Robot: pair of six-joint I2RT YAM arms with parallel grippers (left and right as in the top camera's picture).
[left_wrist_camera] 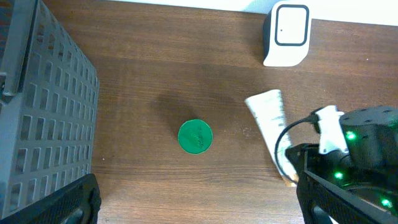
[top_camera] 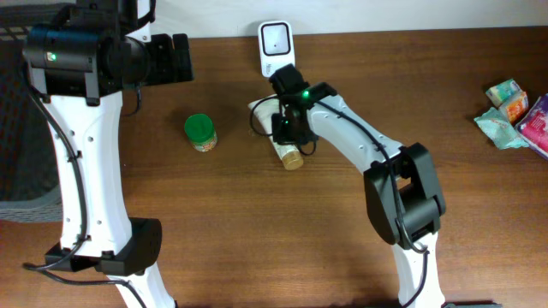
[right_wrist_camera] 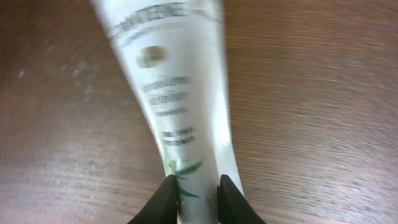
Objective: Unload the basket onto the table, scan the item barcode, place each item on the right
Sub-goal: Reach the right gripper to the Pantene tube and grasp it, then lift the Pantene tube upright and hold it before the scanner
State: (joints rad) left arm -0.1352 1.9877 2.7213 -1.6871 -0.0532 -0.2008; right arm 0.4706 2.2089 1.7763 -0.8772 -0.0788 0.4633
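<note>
Right gripper opens over the white tube at its narrow part — soft sides may slip or twist, spoiling the read at the far scanner; left gripper gapes open.

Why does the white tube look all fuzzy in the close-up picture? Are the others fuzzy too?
Right wrist view: the tube sits very close up, so its letters smear. Overhead view: sharp. Left wrist view: sharp too, the green lid crisp.
</note>
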